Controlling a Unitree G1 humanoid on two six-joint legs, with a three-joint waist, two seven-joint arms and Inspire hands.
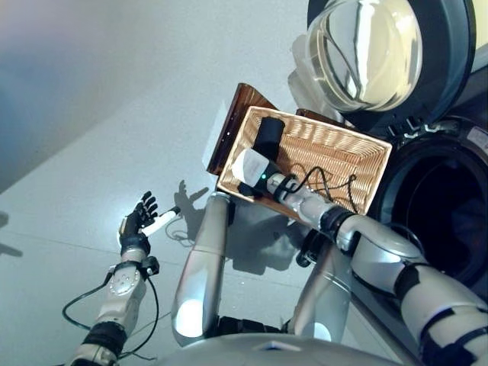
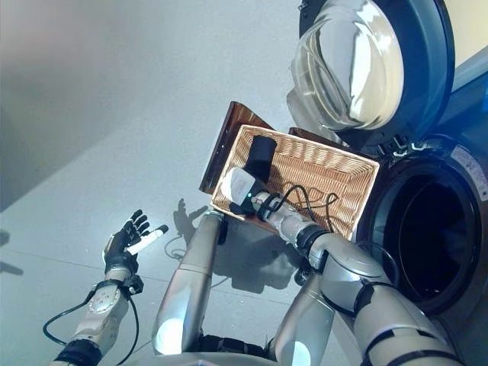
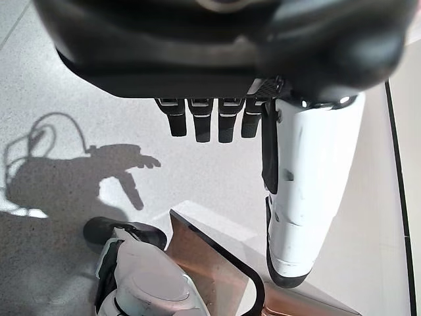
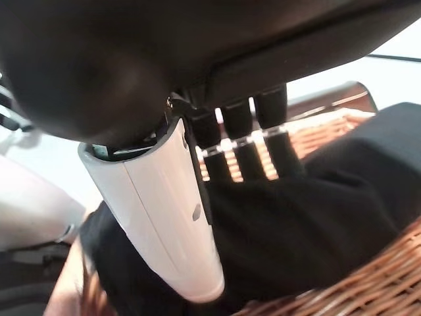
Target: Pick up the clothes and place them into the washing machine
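Right there, black garment [image 4: 329, 217] under right hand [image 4: 197, 197]

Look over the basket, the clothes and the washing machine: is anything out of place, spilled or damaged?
Nothing stands out. The wicker basket sits intact beside the washing machine, whose door is open; the right robot hand rests on the black garment inside it.

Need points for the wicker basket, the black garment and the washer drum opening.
wicker basket [image 1: 358, 156]: left eye view, bare woven floor near its far rim.
black garment [image 4: 316, 217]: right wrist view, middle of the cloth past the fingers.
washer drum opening [image 2: 431, 244]: right eye view, dark interior of the open drum.
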